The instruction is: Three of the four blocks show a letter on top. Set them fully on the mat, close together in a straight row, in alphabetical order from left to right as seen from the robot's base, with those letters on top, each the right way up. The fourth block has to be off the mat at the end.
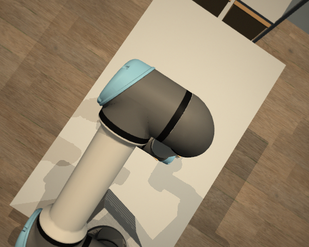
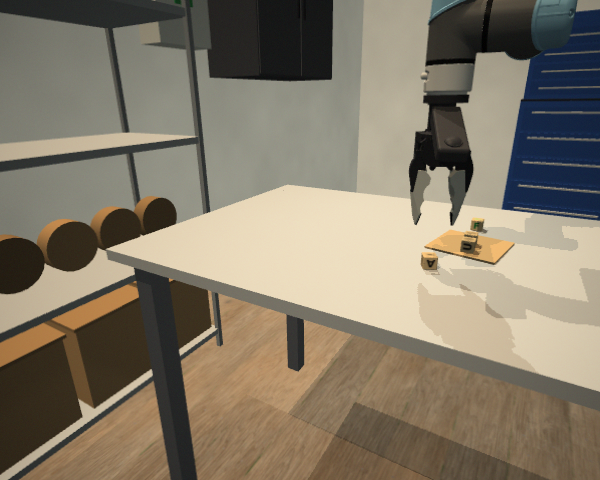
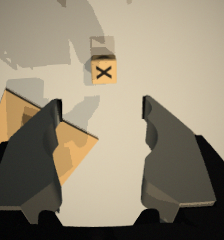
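Observation:
In the exterior view my gripper (image 2: 434,219) hangs well above the table, left of the orange mat (image 2: 469,246). Its fingers stand partly apart with nothing between them. Two blocks (image 2: 469,241) sit close together on the mat. A block with a green letter (image 2: 477,224) lies just beyond the mat. Another block (image 2: 429,261) lies on the table in front of the mat's left end. In the wrist view this block (image 3: 103,73) shows an X on top, ahead of my gripper (image 3: 101,98). My left finger partly hides the mat (image 3: 67,145). In the top view my arm (image 1: 154,111) hides the blocks and the mat.
A metal shelf rack (image 2: 83,155) with brown discs and boxes stands left of the table. A blue drawer cabinet (image 2: 569,118) stands behind the table at the right. The table's near edge (image 2: 341,320) runs in front of the blocks.

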`<state>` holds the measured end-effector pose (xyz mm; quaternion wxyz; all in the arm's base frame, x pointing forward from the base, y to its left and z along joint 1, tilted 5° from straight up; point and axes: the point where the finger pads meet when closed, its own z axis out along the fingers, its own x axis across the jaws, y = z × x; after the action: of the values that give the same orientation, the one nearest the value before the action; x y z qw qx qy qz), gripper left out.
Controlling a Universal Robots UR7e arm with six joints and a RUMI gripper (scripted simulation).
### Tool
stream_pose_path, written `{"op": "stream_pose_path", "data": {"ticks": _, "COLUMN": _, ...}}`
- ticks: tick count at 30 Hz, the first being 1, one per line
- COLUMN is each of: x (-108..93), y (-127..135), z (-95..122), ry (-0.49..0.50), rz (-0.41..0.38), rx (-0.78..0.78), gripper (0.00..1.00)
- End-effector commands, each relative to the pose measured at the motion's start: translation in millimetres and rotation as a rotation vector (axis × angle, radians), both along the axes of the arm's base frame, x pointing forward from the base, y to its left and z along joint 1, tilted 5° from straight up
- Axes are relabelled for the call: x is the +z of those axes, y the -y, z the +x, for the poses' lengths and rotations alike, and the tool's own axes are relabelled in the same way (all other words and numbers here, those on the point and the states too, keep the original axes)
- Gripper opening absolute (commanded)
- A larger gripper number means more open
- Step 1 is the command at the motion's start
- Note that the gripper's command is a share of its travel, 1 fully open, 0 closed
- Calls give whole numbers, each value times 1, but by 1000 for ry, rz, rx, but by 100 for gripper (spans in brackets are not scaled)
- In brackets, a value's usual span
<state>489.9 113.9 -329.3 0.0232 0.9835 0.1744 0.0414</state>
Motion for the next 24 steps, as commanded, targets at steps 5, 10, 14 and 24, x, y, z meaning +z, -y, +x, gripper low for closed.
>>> {"op": "stream_pose_path", "data": {"ticks": 5, "x": -8, "y": 0, "z": 1, "ry": 1, "rz": 0, "rx": 0, "gripper": 37}}
{"op": "stream_pose_path", "data": {"ticks": 10, "x": -12, "y": 0, "z": 2, "ry": 1, "rz": 0, "rx": 0, "gripper": 37}}
{"op": "stream_pose_path", "data": {"ticks": 14, "x": -18, "y": 1, "z": 3, "ry": 1, "rz": 0, "rx": 0, "gripper": 37}}
{"op": "stream_pose_path", "data": {"ticks": 24, "x": -34, "y": 1, "z": 4, "ry": 1, "rz": 0, "rx": 0, "gripper": 37}}
